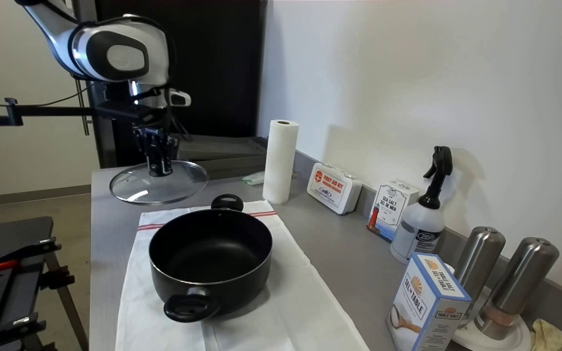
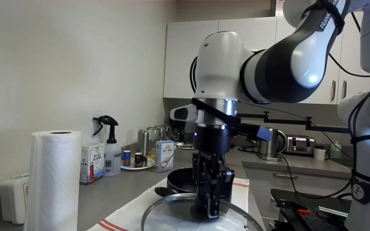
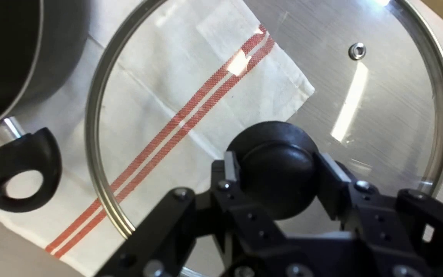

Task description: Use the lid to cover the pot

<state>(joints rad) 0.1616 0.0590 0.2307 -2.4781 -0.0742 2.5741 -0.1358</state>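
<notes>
The lid [image 1: 183,185] is a glass disc with a metal rim and a black knob [image 3: 277,181]. My gripper [image 1: 160,168] is shut on the knob, with one finger on each side in the wrist view [image 3: 282,166]. The lid hangs roughly level, raised above the counter and the towel's striped end. It also shows in an exterior view [image 2: 172,215]. The black pot [image 1: 242,287] stands open on the towel, beside the lid and not under it. It also shows partly behind my gripper [image 2: 181,179] and at the wrist view's left edge [image 3: 64,46].
A white towel [image 1: 300,302] with red stripes lies under the pot. A paper towel roll [image 1: 281,161] stands near the lid. Along the wall are a first aid kit [image 1: 333,187], salt boxes [image 1: 392,207], a spray bottle [image 1: 417,229] and steel grinders [image 1: 478,258].
</notes>
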